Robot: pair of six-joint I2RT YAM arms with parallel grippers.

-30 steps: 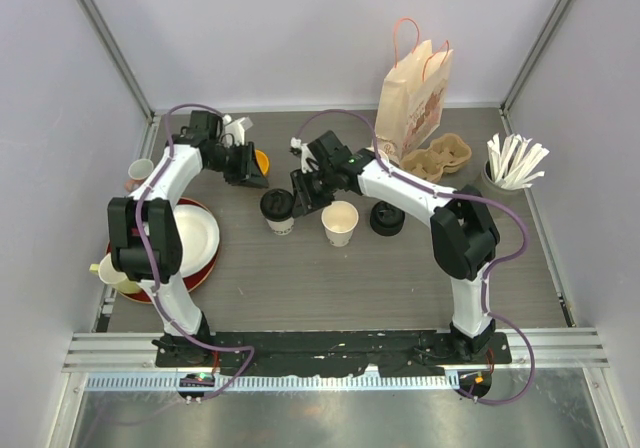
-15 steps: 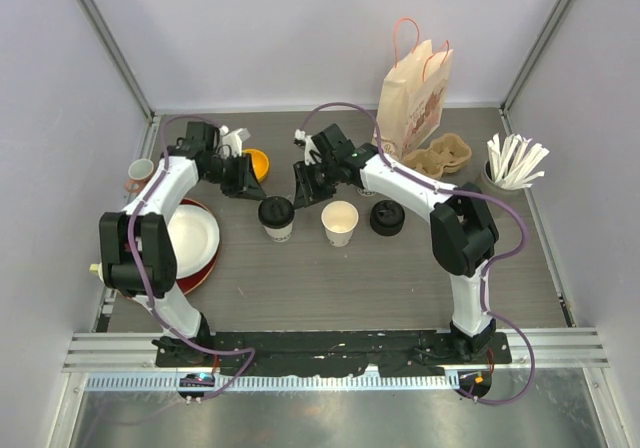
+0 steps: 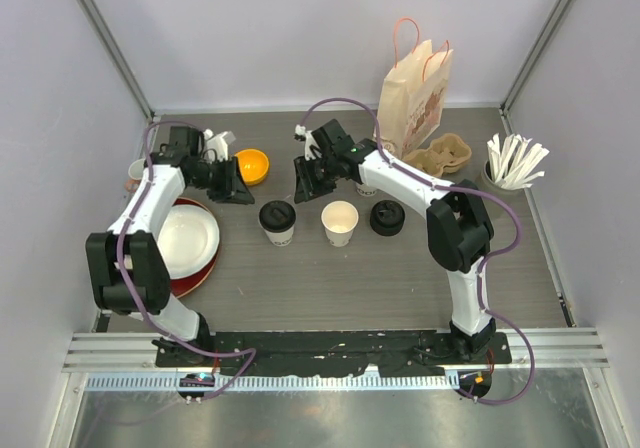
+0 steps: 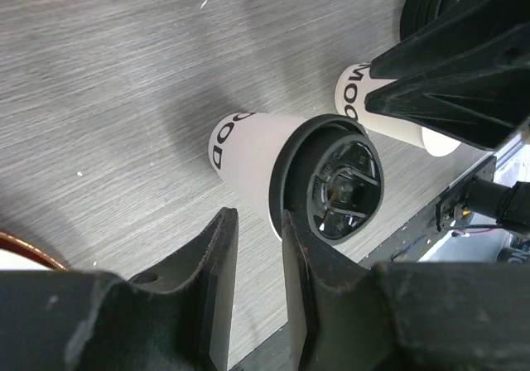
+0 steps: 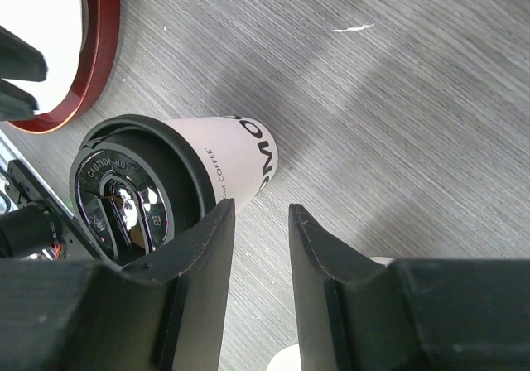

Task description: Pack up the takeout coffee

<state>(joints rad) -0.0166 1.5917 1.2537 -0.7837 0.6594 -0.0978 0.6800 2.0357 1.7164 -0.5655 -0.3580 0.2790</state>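
One takeout coffee cup [image 3: 277, 219], white paper with a black lid, stands near the table's middle; it also shows in the left wrist view [image 4: 248, 151] and the right wrist view [image 5: 228, 151]. Right of it stands a second white cup [image 3: 340, 221] [image 4: 389, 127] with no lid. A loose black lid [image 3: 387, 216] lies further right. My left gripper [image 3: 238, 183] [image 4: 257, 226] hovers left of the lidded cup, jaws slightly apart and empty. My right gripper [image 3: 303, 181] [image 5: 258, 214] hangs just behind the two cups, jaws apart with nothing between them.
A paper bag [image 3: 412, 98] stands at the back right with a cardboard cup carrier [image 3: 440, 156] beside it. An orange bowl [image 3: 250, 165], a white plate on a red one [image 3: 185, 243], a pinkish cup [image 3: 137, 173] and a holder of white sticks [image 3: 515, 163] are around.
The left arm has swung left and its gripper has drawn away from the lidded cup, uncovering the orange bowl. The right gripper has pulled back slightly from the cups.
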